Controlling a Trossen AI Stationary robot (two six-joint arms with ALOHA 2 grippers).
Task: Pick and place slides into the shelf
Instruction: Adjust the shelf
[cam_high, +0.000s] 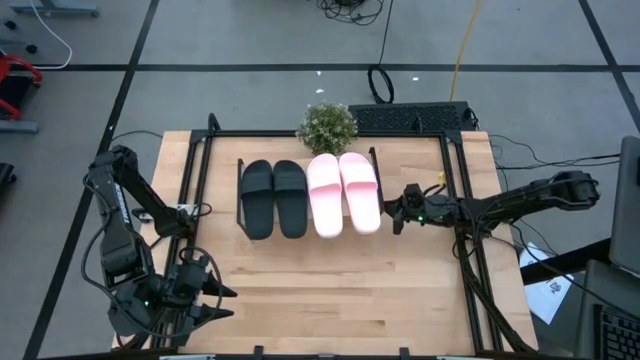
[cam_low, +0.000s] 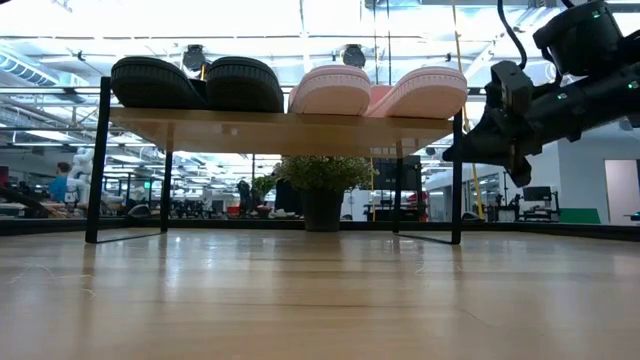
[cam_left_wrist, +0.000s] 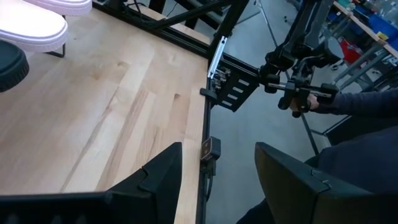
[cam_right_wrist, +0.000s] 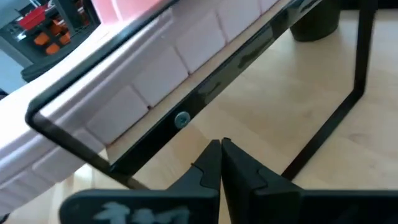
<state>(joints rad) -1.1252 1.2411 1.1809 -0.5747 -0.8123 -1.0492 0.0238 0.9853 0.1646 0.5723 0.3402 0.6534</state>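
Wooden tabletop (cam_high: 330, 280), shelf (cam_low: 280, 128) carrying four slides (cam_high: 310, 196), seemingly side by side

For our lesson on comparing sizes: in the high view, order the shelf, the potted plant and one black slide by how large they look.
1. the shelf
2. one black slide
3. the potted plant, though it looks close to the slide in area, so that ranking is unsure.

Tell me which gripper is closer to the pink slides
Right. The right gripper sits just beside the pink slides at the shelf's end; the left gripper waits far off at the table's near left corner.
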